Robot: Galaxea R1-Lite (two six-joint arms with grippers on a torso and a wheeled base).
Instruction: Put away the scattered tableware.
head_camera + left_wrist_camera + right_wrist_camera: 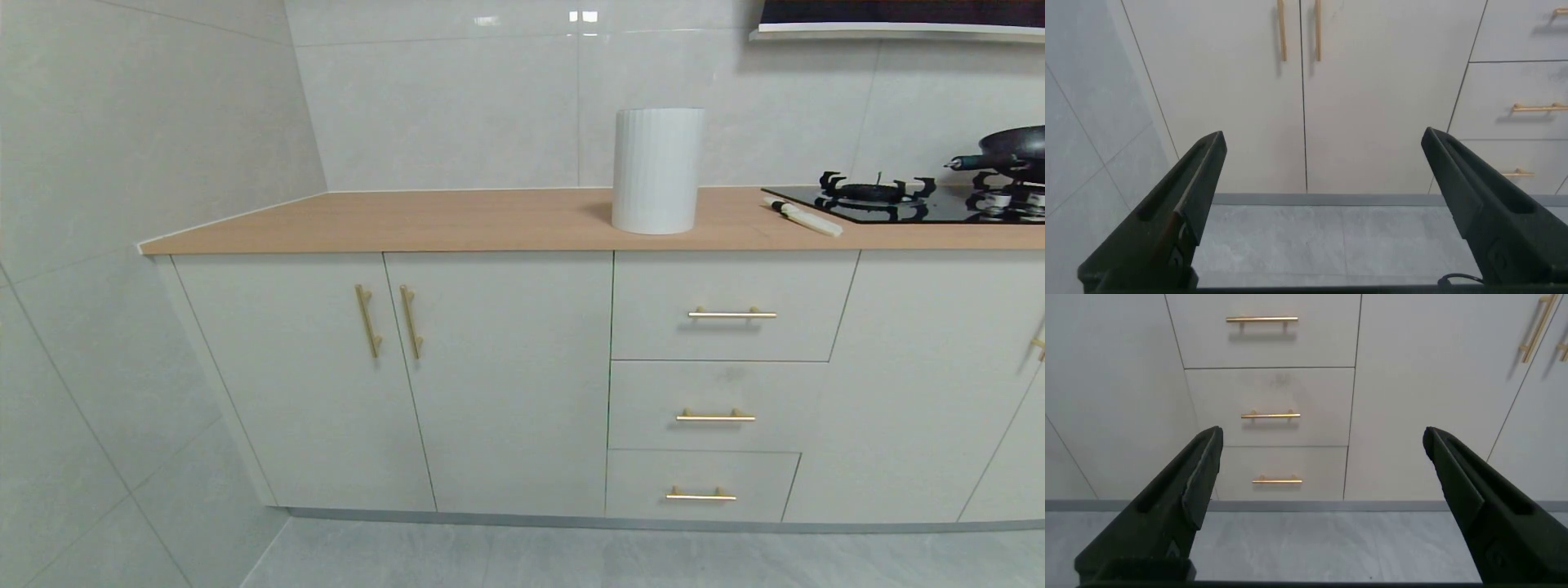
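Note:
A tall white ribbed holder [658, 170] stands on the wooden counter [457, 220]. To its right, a slim white utensil [802, 217] with a dark end lies flat on the counter beside the hob. My left gripper [1323, 137] is open and holds nothing; it hangs low above the floor, facing the double cabinet doors [1302, 90]. My right gripper [1321, 434] is open too and holds nothing; it is low in front of the stack of three drawers [1270, 392].
A black gas hob [906, 204] with a dark pan [1012, 151] sits at the counter's right end. Tiled walls close the left side and the back. The drawers [731, 314] and cabinet doors [392, 367] are all closed. Grey floor lies below.

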